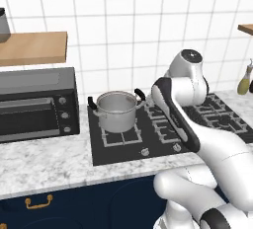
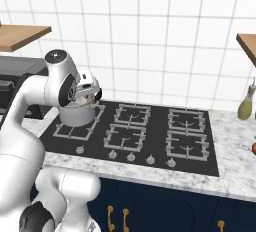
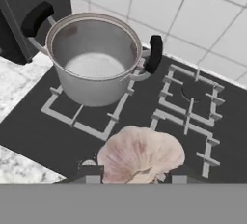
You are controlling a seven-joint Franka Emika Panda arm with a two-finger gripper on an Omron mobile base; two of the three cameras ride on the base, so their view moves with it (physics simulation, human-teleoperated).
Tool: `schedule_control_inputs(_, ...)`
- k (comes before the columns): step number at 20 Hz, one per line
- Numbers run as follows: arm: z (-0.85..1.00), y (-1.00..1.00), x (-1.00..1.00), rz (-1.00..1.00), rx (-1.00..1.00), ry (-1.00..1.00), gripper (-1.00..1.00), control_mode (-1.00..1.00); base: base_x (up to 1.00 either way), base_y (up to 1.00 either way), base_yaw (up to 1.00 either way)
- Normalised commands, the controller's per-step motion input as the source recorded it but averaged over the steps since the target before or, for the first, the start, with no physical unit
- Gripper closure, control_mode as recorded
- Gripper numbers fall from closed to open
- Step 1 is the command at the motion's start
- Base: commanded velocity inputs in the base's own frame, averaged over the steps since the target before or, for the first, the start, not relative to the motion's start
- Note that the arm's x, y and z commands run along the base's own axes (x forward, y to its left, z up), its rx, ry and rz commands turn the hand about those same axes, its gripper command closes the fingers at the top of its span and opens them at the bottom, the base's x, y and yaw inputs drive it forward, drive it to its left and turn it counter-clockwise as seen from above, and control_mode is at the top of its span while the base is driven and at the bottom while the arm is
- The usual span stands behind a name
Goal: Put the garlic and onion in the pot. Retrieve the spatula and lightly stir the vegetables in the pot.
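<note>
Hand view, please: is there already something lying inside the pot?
No; the pot shows a bare steel bottom, while the garlic sits in the gripper above the stove.

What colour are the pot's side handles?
Black, on the steel pot; clearest in the hand view.

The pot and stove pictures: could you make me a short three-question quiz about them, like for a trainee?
1. True or false: the pot is empty inside.
2. What does the hand hold: A) garlic, B) a spoon, C) a lid?
3. The pot stands on which burner of the stove: the front left or the rear right?

Key: 1 true; 2 A; 3 front left.
</note>
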Motion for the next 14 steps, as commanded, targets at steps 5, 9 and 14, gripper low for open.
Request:
schedule_control_inputs(5,-0.08,0.82,0.49,0.00,0.00,0.00,1.00,-1.00,0.00,0.00,0.00)
schedule_control_inputs(9,-0.14,0.53,0.72,0.00,0.00,0.02,1.00,-1.00,0.00,0.00,0.00)
schedule_control_inputs(14,-0.38,0.41,0.76,0.00,0.00,0.07,1.00,-1.00,0.00,0.00,0.00)
